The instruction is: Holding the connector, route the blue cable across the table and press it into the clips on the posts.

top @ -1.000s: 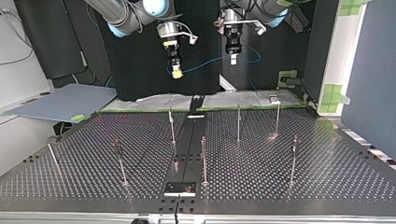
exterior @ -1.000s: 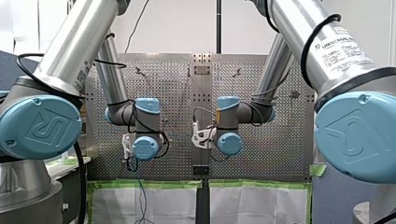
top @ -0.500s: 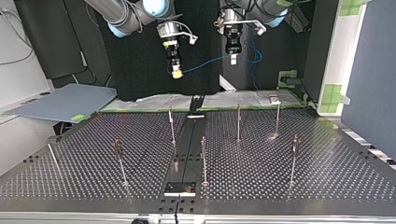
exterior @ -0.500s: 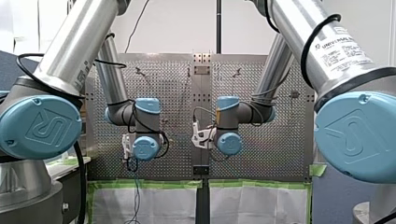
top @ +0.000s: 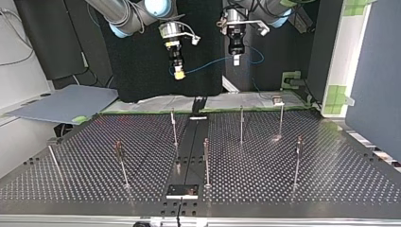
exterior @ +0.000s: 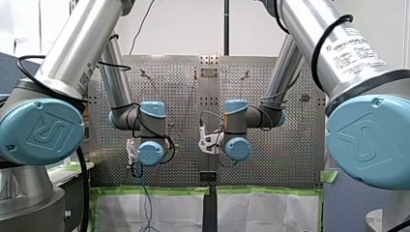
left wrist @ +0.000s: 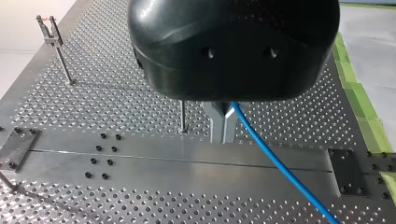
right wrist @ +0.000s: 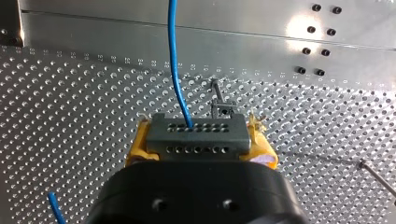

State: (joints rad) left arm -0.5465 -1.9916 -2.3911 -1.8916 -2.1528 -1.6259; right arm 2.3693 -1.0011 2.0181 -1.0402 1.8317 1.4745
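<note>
We have the right end effector [top: 178, 72] clamped on the connector [right wrist: 196, 135], left end effector [left wrist: 223, 127] pinched on the blue cable [top: 208, 63], both upper middle of the top view, above the desk [top: 331, 179]. Hold the span taut (no sag) when lowering it onto a post [top: 174, 126].
</note>
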